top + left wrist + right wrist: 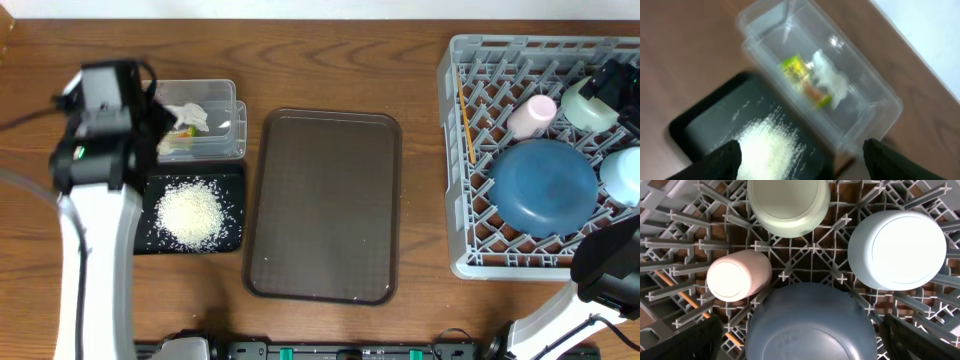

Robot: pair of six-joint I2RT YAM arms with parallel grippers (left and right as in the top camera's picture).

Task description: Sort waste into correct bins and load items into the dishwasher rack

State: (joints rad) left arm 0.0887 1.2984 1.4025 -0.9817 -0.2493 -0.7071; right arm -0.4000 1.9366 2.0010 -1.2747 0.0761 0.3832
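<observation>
The clear tub holds the yellow-green wrapper and the white tissue. Beside it, the black tray carries the rice heap. My left gripper hangs open above both bins with nothing between its fingers. In the grey dishwasher rack lie the dark-blue bowl, light-blue bowl, mint-green bowl, pink cup and wooden stick. Over the upturned dark-blue bowl my right gripper stands wide open, holding nothing.
A large brown serving tray lies between the bins and the rack. My left arm runs down the table's left side. The right arm rises at the rack's near right corner.
</observation>
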